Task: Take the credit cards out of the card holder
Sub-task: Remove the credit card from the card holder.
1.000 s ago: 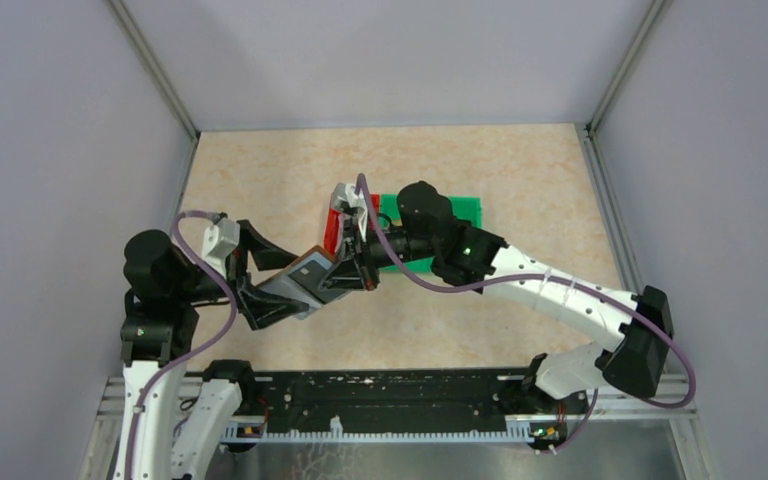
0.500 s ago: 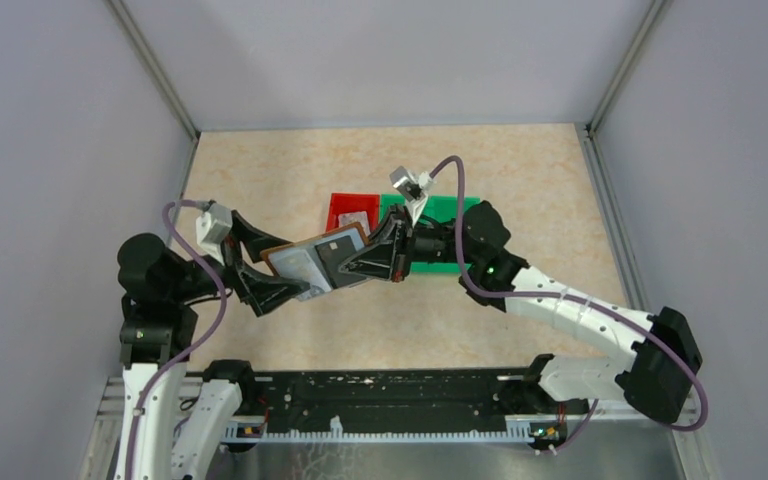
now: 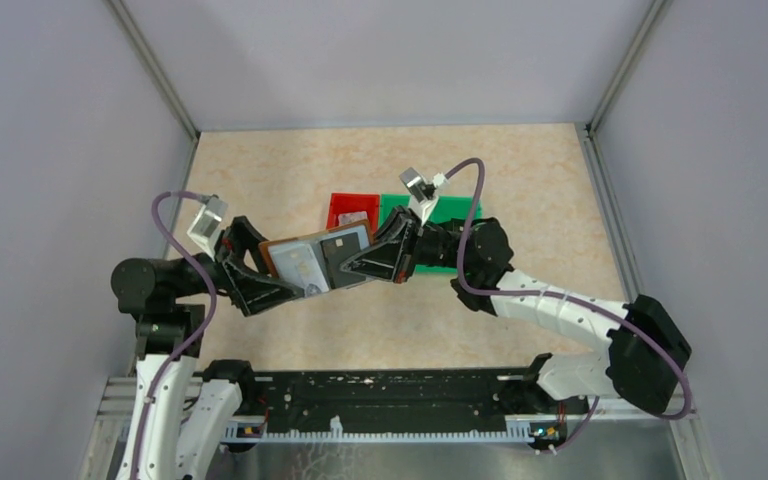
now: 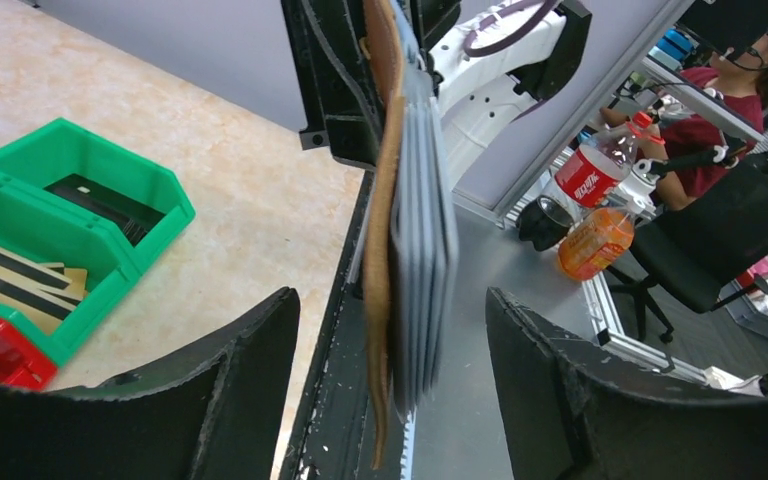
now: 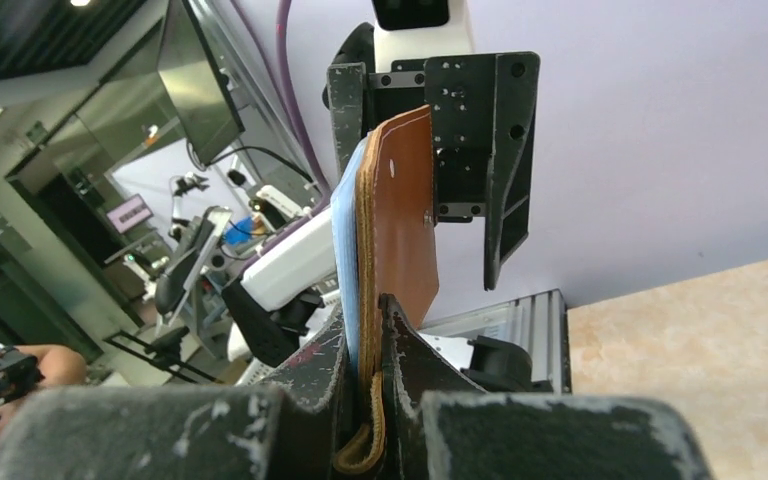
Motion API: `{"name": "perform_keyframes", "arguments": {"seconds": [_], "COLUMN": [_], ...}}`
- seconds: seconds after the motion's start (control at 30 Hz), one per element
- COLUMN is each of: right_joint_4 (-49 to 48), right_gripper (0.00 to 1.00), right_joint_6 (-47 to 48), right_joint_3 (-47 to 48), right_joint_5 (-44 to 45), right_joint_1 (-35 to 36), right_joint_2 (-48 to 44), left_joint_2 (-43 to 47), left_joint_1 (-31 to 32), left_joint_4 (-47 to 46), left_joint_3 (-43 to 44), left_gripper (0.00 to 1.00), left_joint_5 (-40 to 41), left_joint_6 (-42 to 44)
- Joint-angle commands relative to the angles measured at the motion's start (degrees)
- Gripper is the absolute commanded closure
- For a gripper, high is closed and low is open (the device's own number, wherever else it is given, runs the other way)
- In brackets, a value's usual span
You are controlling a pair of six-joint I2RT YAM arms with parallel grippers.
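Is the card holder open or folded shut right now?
Open: the card holder is spread, pale inside pockets facing the top camera, right hand pinching one edge.

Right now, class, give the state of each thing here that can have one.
card holder: unfolded, held in mid-air.
right gripper: shut on card holder's edge.
left gripper: open, jaws either side of it, not touching.
green bin: holds gold credit cards.
red bin: contents unclear.

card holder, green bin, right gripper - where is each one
card holder (image 3: 300, 262): top view, pale inner panel
green bin (image 3: 455, 207): top view, bare far end
right gripper (image 5: 368, 335): right wrist view, between its fingertips, shut on the card holder
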State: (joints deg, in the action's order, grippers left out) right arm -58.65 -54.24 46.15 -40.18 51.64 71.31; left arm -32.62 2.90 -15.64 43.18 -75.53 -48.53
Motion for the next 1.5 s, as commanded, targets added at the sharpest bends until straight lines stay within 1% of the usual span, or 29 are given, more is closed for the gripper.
{"name": "perform_keyframes", "arguments": {"seconds": [0.0, 0.13, 0.23, 0.4, 0.47, 0.5, 0.57, 0.67, 0.7, 0.73, 0.83, 0.9, 1.0, 1.07, 1.2, 1.3, 1.37, 1.4, 1.47], "right_joint_4": [-11.46, -12.02, -12.55, -13.68, -13.32, -12.85, -10.21, -1.97, 1.76, 6.31, 20.08, 25.79, 31.38, 33.19, 37.2, 40.91, 44.79, 45.67, 44.43], "right_gripper": [1.0, 1.0, 1.0, 1.0, 1.0, 0.96, 0.78, 0.43, 0.14, 0.03, 0.01, 0.01, 0.01, 0.01, 0.01, 0.01, 0.01, 0.01, 0.01], "right_joint_6": [-3.91, -3.69, -3.19, -2.76, -2.33, -1.96, -0.89, 1.57, 2.99, 4.87, 10.43, 12.56, 15.0, 17.73, 21.18, 23.94, 26.58, 27.27, 26.89], "right_joint_3": [0.08, -0.45, -1.04, -2.26, -2.9, -3.17, -3.42, -2.66, -2.09, -1.47, 0.39, 1.03, 2.15, 2.55, 6.6, 11.03, 14.17, 14.86, 15.1], "right_joint_5": [1.88, 2.72, 3.6, 5.51, 6.37, 6.56, 6.94, 7.2, 7.45, 7.95, 11.17, 12.7, 11.52, 12.11, 7.44, 1.72, -0.34, -1.58, -5.0], "right_joint_1": [0.9, 1.54, 1.95, 2.42, 2.42, 2.48, 2.22, 0.39, -0.51, -1.36, -3.85, -5.56, -9.32, -9.62, -9.65, -9.58, -9.54, -9.54, -9.27], "right_joint_2": [1.2, 1.9, 1.99, 1.95, 1.78, 1.66, 1.09, -1.23, -2.72, -4.32, -9.3, -12.14, -15.22, -16.03, -12.83, -8.95, -6.89, -6.08, -5.21], "left_joint_2": [0.0, -0.33, -0.34, -0.34, -0.34, -0.34, -0.4, -1.08, -1.31, -1.49, -1.81, -1.98, -2.24, -2.49, -3.22, -3.78, -4.06, -4.11, -4.18], "left_joint_1": [0.09, 0.09, 0.09, 0.09, 0.09, 0.09, 0.09, 0.09, 0.09, 0.09, 0.09, 0.09, 0.09, 0.09, 0.09, 0.09, 0.09, 0.09, 0.09], "left_joint_4": [-12.0, -14.23, -13.93, -7.3, -3.92, -1.93, 2.79, 11.52, 13.78, 15.95, 21.36, 23.74, 26.66, 27.05, 26.31, 29.55, 31.12, 31.55, 32.21], "left_joint_3": [-0.56, -0.05, -0.02, 0.94, 1.74, 2.06, 3.1, 5.15, 5.7, 6.1, 7.1, 7.47, 8.11, 8.0, 7.88, 8.91, 9.41, 9.6, 9.81], "left_gripper": [0.3, 0.41, 0.55, 0.67, 0.74, 0.79, 0.88, 0.98, 1.0, 1.0, 1.0, 1.0, 1.0, 1.0, 1.0, 1.0, 1.0, 1.0, 1.0], "left_joint_5": [-1.48, -0.9, -0.53, 0.73, 1.31, 1.73, 2.83, 4.73, 5.23, 5.86, 7.69, 8.36, 9.57, 8.27, 3.08, 0.34, -2.3, -3.21, -4.21], "left_joint_6": [-10.7, -12.94, -12.65, -8.2, -5.54, -3.9, 0.03, 8.11, 10.18, 11.88, 16.52, 18.98, 22.3, 23.03, 23.41, 28.04, 30.53, 31.01, 31.74]}}
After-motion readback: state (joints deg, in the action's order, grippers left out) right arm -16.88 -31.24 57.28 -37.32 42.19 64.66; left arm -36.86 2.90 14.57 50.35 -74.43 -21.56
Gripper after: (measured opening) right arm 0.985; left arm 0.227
